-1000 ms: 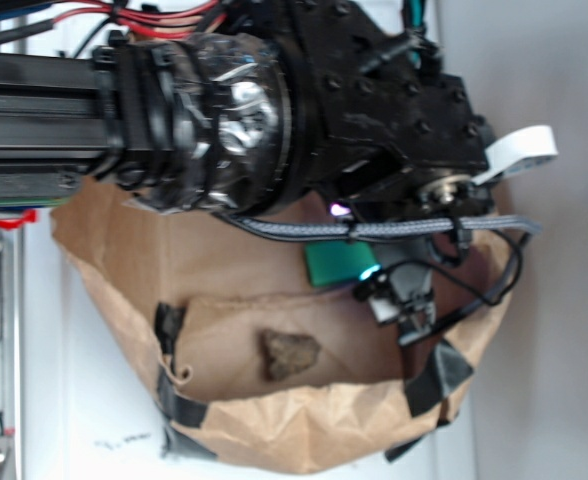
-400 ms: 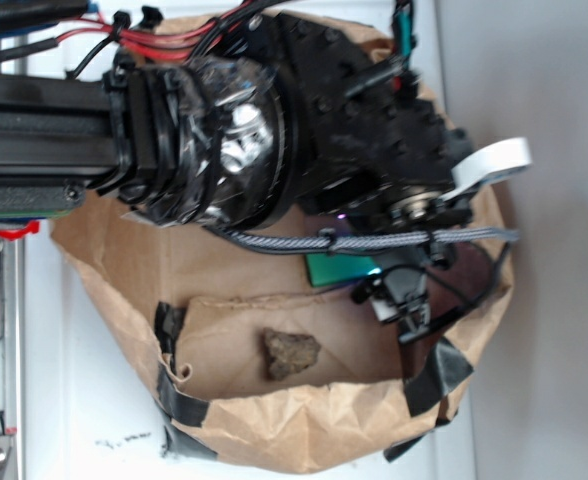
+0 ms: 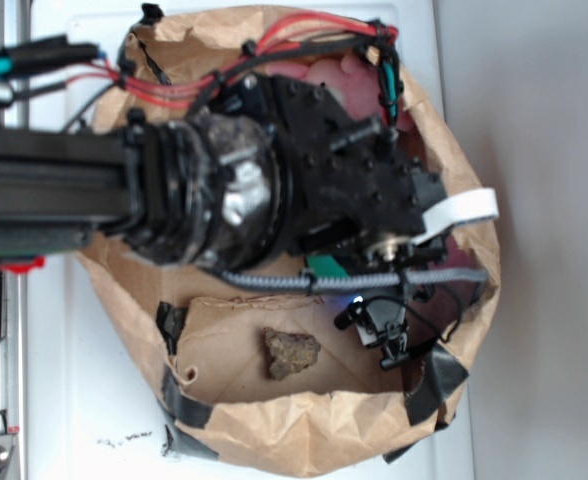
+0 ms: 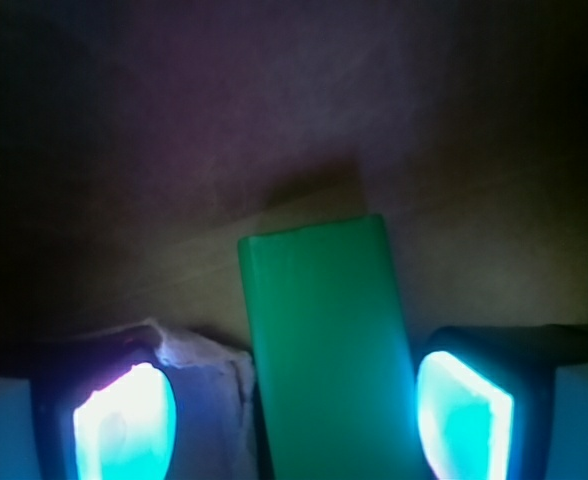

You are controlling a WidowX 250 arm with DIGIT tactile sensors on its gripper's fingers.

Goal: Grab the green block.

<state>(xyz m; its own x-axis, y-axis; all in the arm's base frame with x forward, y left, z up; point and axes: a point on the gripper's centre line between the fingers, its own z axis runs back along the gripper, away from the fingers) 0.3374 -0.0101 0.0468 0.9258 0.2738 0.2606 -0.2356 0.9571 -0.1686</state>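
Pincer state: the black robot pincer (image 4: 294, 415) is standing apart, its two glowing cyan pads (image 4: 124, 425) sitting at the lower left and lower right of the wrist view, with nothing clamped between them.
Task thing: the small bright green rectangular block (image 4: 324, 340) is lying lengthwise between the pads, running from the middle of the wrist view down past its bottom edge; in the exterior view only a green sliver (image 3: 326, 266) is showing, just right of centre beneath the arm.
Progress: the block is looking bracketed but not gripped; a gap is showing only on the left. Closing and lifting are what I judge to be left.
Alignment: the block is sitting nearer the right pad, so that pad is likely touching first and may be nudging the block sideways.
Near edges: a pale crumpled fold of paper (image 4: 209, 355) is rising just beside the left pad, between it and the block, and could be getting pinched.
Container: the crumpled brown paper bag (image 3: 304, 430) with black tape on its rim is walling the pincer in at lower and right of frame.
Open room: the bag floor is lying open toward lower left, where a rough brown rock (image 3: 291, 352) is sitting apart from the block.
Above: something pink (image 3: 329, 72) is peeking out at top, mostly hidden.
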